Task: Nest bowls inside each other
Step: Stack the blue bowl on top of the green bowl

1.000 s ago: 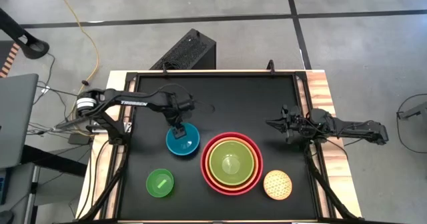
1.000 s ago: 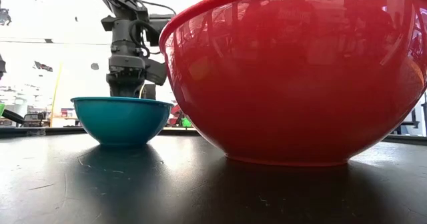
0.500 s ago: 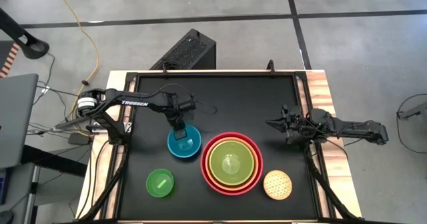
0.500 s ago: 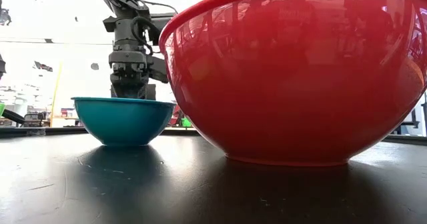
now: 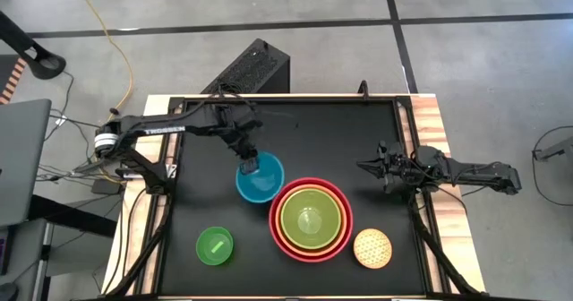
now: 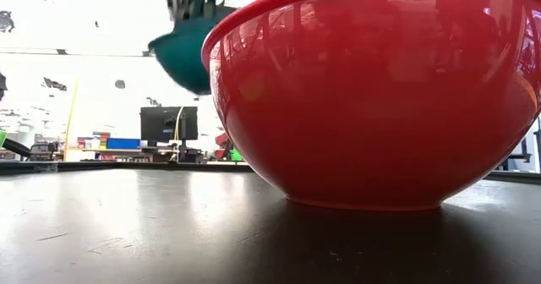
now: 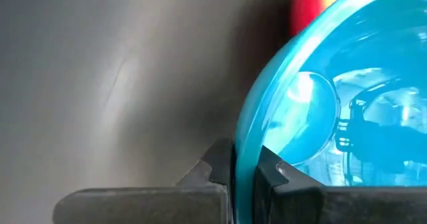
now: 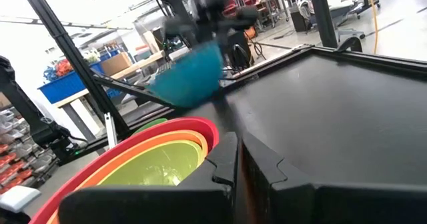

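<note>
The left tool (image 5: 248, 162) pinches the rim of the blue bowl (image 5: 260, 178), holding it tilted above the tabletop (image 5: 340, 131), just beside the red bowl (image 5: 311, 219). The right tool (image 5: 365, 166) waits near the right edge, fingers closed.

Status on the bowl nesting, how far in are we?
Done: the orange bowl and olive-green bowl sit nested in the red bowl. In hand: the left hand is shut on the rim of the blue bowl, held tilted in the air beside the stack. Left: the tan dotted bowl and small green bowl sit loose on the table. The right hand waits at the table's right side.
</note>
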